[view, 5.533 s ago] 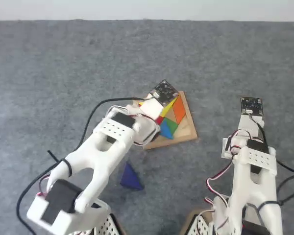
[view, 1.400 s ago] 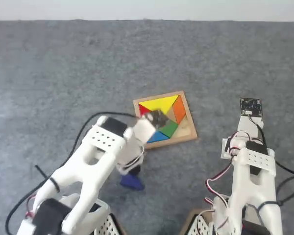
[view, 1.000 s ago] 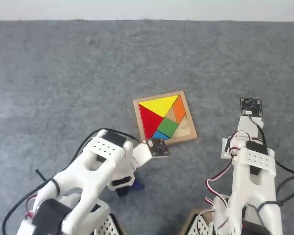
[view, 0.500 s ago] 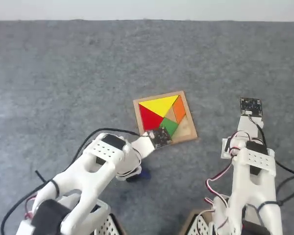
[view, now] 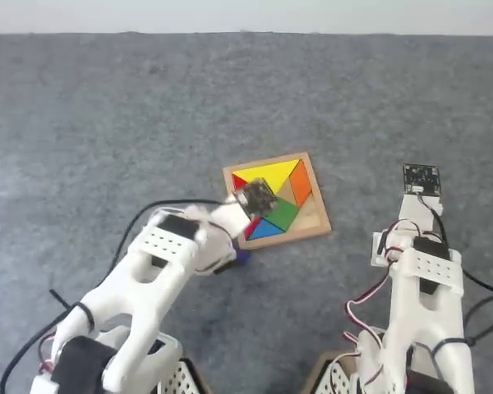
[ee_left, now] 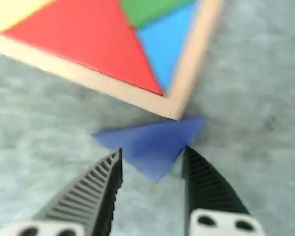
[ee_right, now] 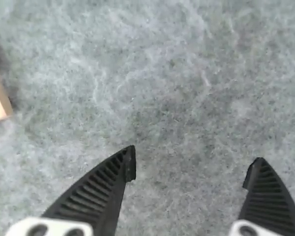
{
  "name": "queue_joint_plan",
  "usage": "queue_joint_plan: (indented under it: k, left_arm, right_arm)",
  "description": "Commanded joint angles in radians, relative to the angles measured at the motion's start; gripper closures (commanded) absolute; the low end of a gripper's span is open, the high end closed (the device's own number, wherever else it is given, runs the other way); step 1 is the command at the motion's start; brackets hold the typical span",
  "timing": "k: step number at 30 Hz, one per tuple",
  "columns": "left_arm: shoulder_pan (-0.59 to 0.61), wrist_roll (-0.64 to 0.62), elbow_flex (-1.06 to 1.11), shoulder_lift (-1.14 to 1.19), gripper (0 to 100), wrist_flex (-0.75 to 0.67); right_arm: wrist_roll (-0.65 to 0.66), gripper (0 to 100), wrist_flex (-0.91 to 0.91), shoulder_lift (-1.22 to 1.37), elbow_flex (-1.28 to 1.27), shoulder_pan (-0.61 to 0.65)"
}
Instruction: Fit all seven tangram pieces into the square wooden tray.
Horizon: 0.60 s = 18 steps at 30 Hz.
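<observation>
The left jaws pinch the dark blue triangle (ee_left: 152,145) between their tips, the tray (ee_left: 196,54) corner just beyond them. The right jaws gape wide, holding nothing.

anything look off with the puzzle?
One piece is out of place: the dark blue triangle sits outside the tray, right at one of its corners, held between the fingers of the left gripper. Inside the tray, a patch of bare wood is not yet filled.
</observation>
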<state>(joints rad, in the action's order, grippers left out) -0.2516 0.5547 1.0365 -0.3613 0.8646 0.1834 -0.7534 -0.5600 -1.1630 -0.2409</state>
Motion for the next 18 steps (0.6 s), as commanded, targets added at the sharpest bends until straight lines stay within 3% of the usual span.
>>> queue_joint_plan:
  k: [1,4,10,15,18]
  left_arm:
    - [0.068,-0.017,-0.048,-0.031,81,-0.143]
    - [0.078,-0.048,-0.051,-0.026,81,-0.207]
    - [0.089,-0.078,-0.044,-0.021,81,-0.204]
    - [0.086,-0.233,-0.035,0.02,81,-0.14]
    - [0.089,-0.255,-0.079,0.098,81,-0.063]
  right_arm:
    - [0.006,65.3,0.021,-0.036,0.006,-0.01]
    - [0.006,65.3,0.021,-0.036,0.006,-0.008]
    - [0.006,65.3,0.021,-0.036,0.006,-0.008]
    - [0.006,65.3,0.021,-0.036,0.006,-0.008]
    - [0.006,65.3,0.021,-0.036,0.006,-0.008]
